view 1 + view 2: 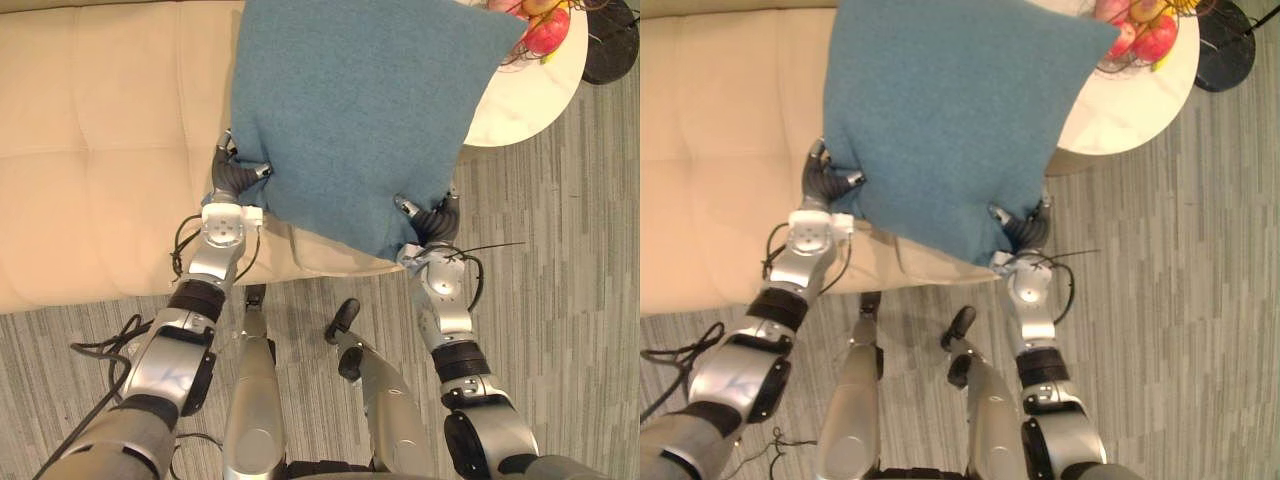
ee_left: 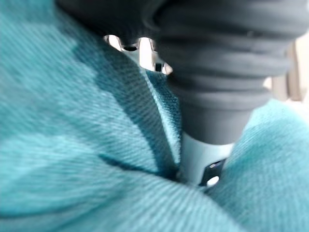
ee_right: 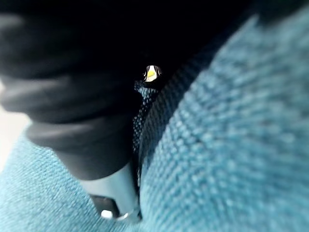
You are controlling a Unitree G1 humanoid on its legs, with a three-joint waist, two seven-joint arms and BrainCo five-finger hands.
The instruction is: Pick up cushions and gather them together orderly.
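A large blue cushion (image 1: 350,110) hangs tilted over the beige sofa (image 1: 100,150), held up between both hands. My left hand (image 1: 238,178) grips its near left edge, thumb on the top face and fingers hidden underneath. My right hand (image 1: 435,220) pinches the near right corner the same way, just past the sofa's front edge. In the left wrist view the blue fabric (image 2: 58,121) folds in around my left hand (image 2: 203,159). In the right wrist view the cloth (image 3: 231,145) presses against my right hand (image 3: 113,193).
A round white table (image 1: 520,100) stands at the sofa's right end, with a wire basket of fruit (image 1: 545,25) on it. A dark round object (image 1: 612,45) lies on the floor beyond it. Grey striped carpet (image 1: 560,300) covers the floor in front.
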